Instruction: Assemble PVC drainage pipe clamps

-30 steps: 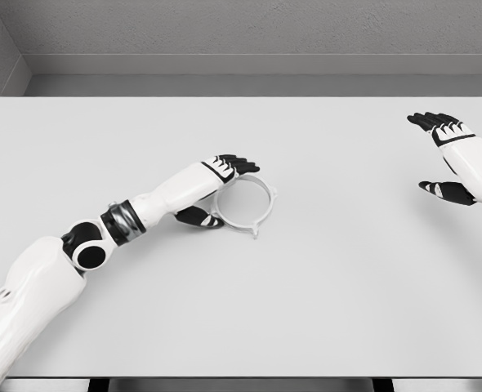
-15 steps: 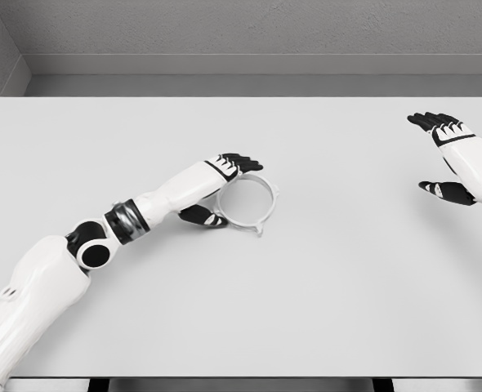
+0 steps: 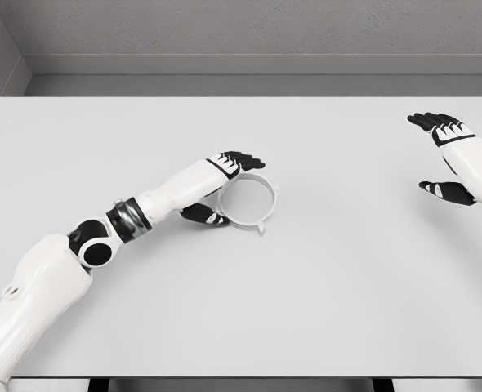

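A white clamp ring (image 3: 247,200) lies flat on the pale table (image 3: 323,294), about midway across and nearer the far edge than the near one, with a small tab sticking out at its lower right. The left arm (image 3: 78,261) comes in from the lower left corner and runs diagonally up to the ring. The left hand (image 3: 218,184) sits at the ring's left side: the dark fingers (image 3: 245,161) reach flat over the far rim and the thumb (image 3: 200,215) lies against the near left rim, so the hand brackets that side of the ring; whether it truly grips it cannot be told from this view. The right hand (image 3: 452,159) is at the right edge of the picture, well apart from the ring, fingers spread and holding nothing, thumb held out below the palm. Between the ring and the right hand the tabletop is a wide bare stretch, and the near half of the table in front of the ring is bare as well. The far edge of the table has a strip of grey floor and then a grey wall (image 3: 265,33) beyond it, and the near edge runs along the bottom of the picture
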